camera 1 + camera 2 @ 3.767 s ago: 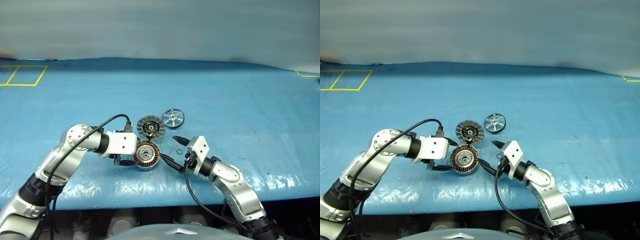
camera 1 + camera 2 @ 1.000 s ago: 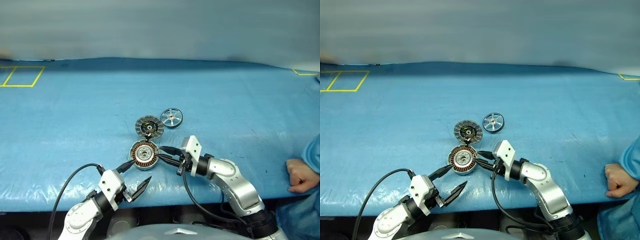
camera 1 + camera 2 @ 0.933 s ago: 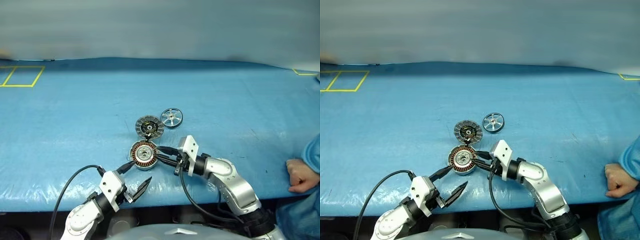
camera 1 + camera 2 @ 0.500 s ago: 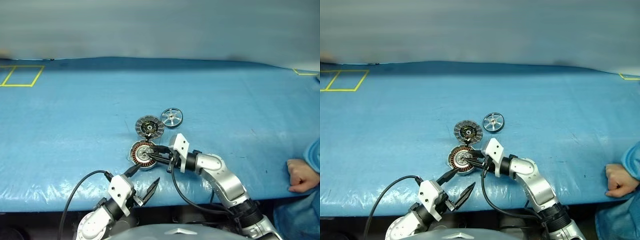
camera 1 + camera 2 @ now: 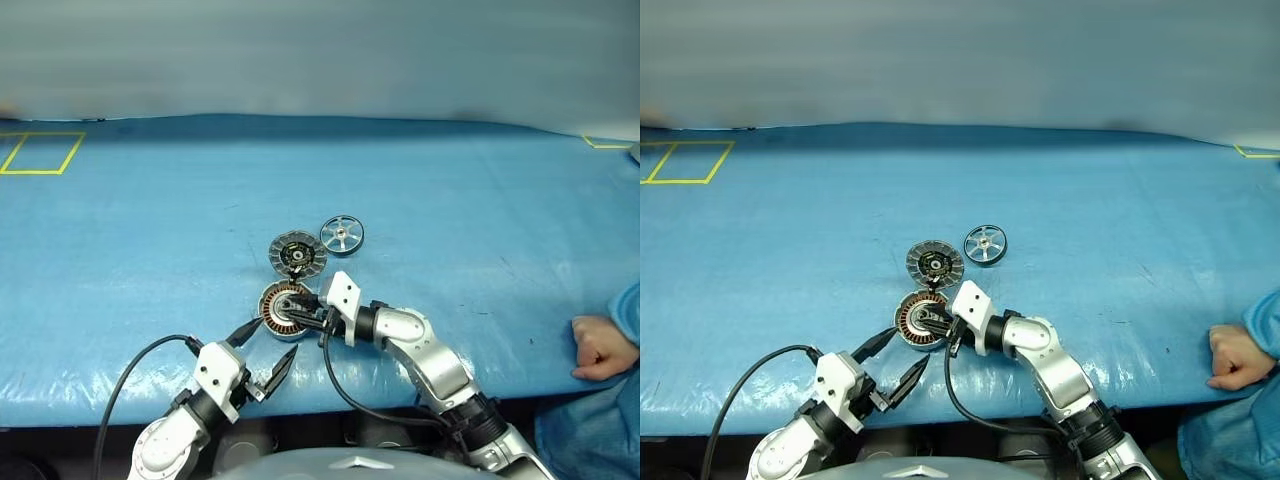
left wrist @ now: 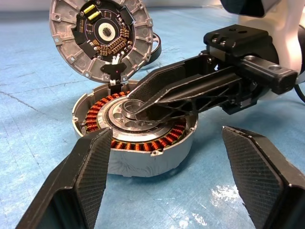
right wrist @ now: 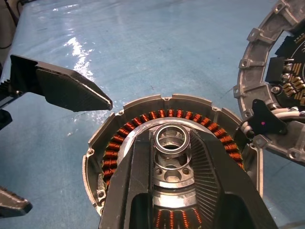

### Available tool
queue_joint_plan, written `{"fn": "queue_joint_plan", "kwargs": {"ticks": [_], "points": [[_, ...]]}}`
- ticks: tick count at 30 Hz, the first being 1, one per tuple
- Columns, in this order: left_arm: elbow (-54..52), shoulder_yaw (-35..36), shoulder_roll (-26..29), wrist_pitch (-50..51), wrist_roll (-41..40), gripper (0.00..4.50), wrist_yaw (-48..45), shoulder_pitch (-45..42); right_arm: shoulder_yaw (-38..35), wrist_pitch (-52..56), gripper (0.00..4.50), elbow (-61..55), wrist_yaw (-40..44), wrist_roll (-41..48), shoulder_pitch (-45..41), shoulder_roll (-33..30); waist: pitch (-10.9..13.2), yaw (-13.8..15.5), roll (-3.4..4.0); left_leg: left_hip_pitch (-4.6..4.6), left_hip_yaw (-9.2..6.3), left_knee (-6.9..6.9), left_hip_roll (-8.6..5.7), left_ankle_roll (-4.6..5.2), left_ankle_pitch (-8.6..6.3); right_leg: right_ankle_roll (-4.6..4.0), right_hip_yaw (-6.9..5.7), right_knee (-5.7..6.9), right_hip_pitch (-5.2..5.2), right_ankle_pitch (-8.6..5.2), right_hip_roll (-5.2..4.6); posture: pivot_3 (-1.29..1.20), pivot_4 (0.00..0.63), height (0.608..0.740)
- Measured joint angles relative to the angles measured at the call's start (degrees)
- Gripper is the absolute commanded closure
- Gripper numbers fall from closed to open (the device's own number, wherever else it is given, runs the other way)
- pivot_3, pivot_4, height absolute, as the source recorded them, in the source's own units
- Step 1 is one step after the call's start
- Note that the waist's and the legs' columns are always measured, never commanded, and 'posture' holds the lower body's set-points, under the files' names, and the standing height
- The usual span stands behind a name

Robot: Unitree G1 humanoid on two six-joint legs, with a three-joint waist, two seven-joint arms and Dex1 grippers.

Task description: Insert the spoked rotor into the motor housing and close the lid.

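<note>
Right gripper [image 5: 296, 308] is set narrow over the motor housing [image 5: 273, 322] hub, fingers either side, at lower centre of frame. Housing lies flat, windings up. Left gripper [image 5: 262, 352] is spread wide just below it. Lid [image 5: 298, 254] stands tilted behind; spoked rotor [image 5: 342, 235] lies flat up-right. A person's hand [image 5: 597, 348] rests at right edge.

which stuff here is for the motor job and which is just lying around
For the job:
- housing, copper windings up, right fingers over its centre
- lid, just behind the housing
- rotor, on the table beside the lid
- right gripper; left gripper, open, near the table edge

Just there:
- person's hand at the table's right edge
- yellow tape square, far left
</note>
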Motion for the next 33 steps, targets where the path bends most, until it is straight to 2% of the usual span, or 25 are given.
{"fn": "queue_joint_plan", "kwargs": {"ticks": [33], "points": [[0.1,-0.3,0.1,-1.0,0.4,0.60,0.8,0.1,-0.1,0.7,3.76,-0.7,0.9,0.5,0.1,-1.2,0.0,0.0,0.00,0.01,0.00,0.00,0.00,0.00,0.00,0.00,0.00,0.00,0.00,0.00,-0.01,0.00,0.150,0.740]]}}
